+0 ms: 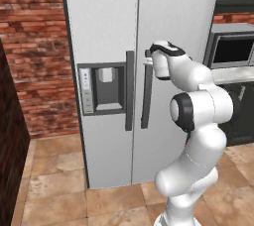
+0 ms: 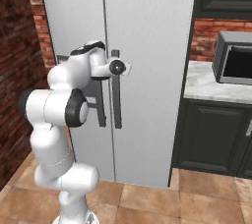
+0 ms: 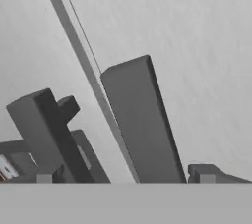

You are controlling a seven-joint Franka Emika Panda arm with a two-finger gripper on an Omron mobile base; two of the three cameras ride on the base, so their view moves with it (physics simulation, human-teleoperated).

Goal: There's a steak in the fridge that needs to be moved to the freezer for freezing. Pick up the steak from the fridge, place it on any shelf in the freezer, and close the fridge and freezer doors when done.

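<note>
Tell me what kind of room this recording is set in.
A simulated home kitchen, most likely: a tall side-by-side refrigerator with its doors closed, a microwave on a marble-look counter over dark cabinets, and brick walls.

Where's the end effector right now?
The end effector is at the top of the fridge door handle, just right of the freezer door handle, both doors shut.

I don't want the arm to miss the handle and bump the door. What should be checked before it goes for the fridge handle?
1. Wide light-grey fridge door shut: ok.
2. Narrow light-grey freezer door with dark dispenser panel shut: ok.
3. Two-finger gripper open: ok.
4. Dark grey vertical bar handle of the fridge door between the fingertips: ok, in hand view.
5. Fingers touching the handle: cannot tell.
</note>
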